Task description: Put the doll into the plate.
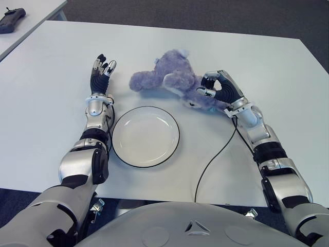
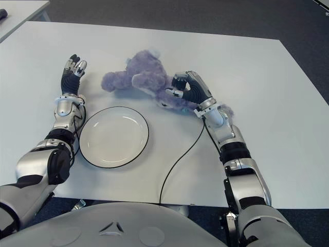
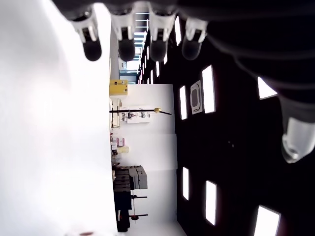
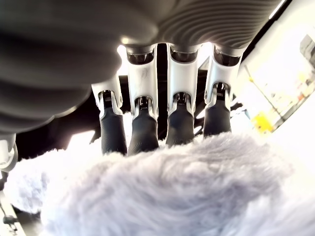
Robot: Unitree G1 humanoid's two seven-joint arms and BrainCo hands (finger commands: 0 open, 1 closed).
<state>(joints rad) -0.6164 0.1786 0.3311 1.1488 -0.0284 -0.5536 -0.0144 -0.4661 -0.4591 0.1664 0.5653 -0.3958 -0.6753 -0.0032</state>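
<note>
Purple plush doll: a fuzzy lilac-grey soft toy [image 1: 169, 82] lying on the white bench [image 1: 51, 67], just beyond the plate's far rim and outside it.
Plate: a round white dish with a thin dark rim [image 1: 145, 136], near the bench's front edge between the two arms, with nothing in it.
Right hand: the black-and-silver right hand [image 1: 217, 88] is on the doll's right end, its fingers [image 4: 142, 132] spread over the fur with the thumb apart from them; in the right wrist view four dark fingertips press into the plush, but the hand has not closed around the toy.
Left hand: the left hand [image 1: 101, 72] shows to the left of the doll, apart from it and beyond the plate's left edge, its fingers [image 3: 92, 46] straight and spread with nothing between them.
Doll position: the toy sprawls sideways, one end toward the left hand and the other under the right hand; whether any part is raised off the bench cannot be told.
Cable: a thin black cable [image 1: 216, 154] runs from the right wrist across the bench to its front edge, passing right of the plate.
Far corner: a dark handheld device [image 1: 11, 19] lies on a second white table at the upper left.
</note>
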